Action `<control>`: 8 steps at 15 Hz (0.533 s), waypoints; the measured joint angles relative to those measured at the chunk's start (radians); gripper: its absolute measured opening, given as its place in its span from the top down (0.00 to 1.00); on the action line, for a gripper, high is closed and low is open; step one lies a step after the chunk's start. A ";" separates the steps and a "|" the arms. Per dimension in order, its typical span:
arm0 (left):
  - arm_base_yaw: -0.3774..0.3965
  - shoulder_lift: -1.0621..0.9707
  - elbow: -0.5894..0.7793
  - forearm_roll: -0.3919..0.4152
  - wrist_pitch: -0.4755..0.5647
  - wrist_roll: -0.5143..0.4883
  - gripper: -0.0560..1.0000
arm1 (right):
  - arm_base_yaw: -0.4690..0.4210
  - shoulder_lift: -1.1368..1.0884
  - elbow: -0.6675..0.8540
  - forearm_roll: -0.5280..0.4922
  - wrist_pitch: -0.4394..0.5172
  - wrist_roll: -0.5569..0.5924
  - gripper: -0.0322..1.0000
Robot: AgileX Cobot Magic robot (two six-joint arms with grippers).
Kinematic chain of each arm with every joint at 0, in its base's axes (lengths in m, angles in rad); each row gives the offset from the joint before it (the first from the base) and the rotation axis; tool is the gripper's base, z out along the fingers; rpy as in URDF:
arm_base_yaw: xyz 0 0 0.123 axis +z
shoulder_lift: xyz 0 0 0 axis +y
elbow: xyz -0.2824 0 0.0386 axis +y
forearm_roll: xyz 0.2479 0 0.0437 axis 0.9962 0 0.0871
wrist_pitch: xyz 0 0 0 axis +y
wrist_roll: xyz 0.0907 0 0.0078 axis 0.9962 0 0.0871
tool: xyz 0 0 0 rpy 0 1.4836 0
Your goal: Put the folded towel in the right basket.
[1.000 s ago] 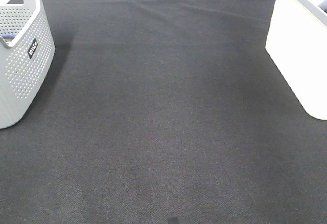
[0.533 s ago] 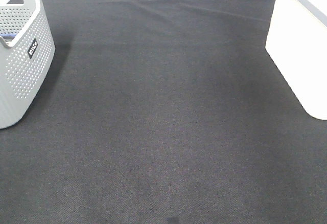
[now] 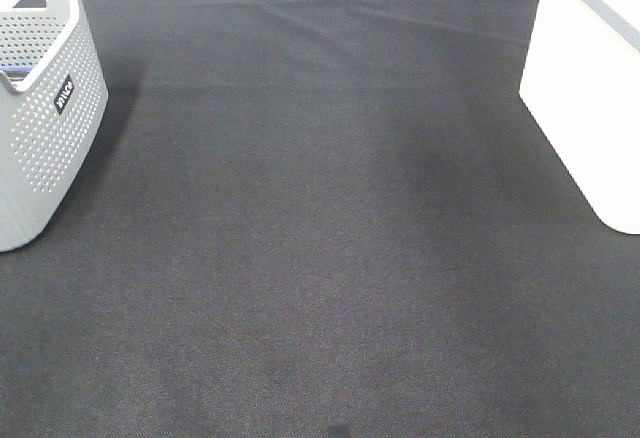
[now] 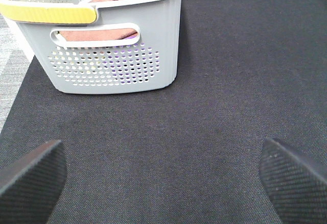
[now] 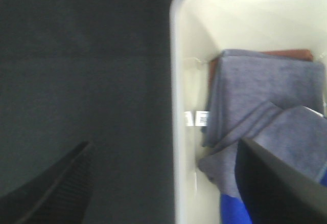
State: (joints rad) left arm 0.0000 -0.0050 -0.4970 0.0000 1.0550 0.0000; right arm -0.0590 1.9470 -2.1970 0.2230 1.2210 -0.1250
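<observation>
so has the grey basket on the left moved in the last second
No, the grey basket keeps its spot relative to the white basket across the mat.

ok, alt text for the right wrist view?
Folded grey towels lie inside a white basket, with a brown cloth showing beneath and a blue item beside them. The right pincer hangs open and empty, its fingers framing the basket's rim, with black mat alongside.
</observation>
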 joint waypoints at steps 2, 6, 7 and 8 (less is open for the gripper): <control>0.000 0.000 0.000 0.000 0.000 0.000 0.02 | 0.067 -0.063 0.071 -0.054 0.001 0.027 0.28; 0.000 0.000 0.000 0.000 0.000 0.000 0.02 | 0.094 -0.233 0.350 -0.105 -0.001 0.060 0.28; 0.000 0.000 0.000 0.000 0.000 0.000 0.02 | 0.094 -0.312 0.489 -0.109 -0.002 0.066 0.28; 0.000 0.000 0.000 0.000 0.000 0.000 0.02 | 0.094 -0.366 0.584 -0.109 -0.002 0.066 0.28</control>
State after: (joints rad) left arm 0.0000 -0.0050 -0.4970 0.0000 1.0550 0.0000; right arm 0.0350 1.5810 -1.6130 0.1140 1.2190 -0.0590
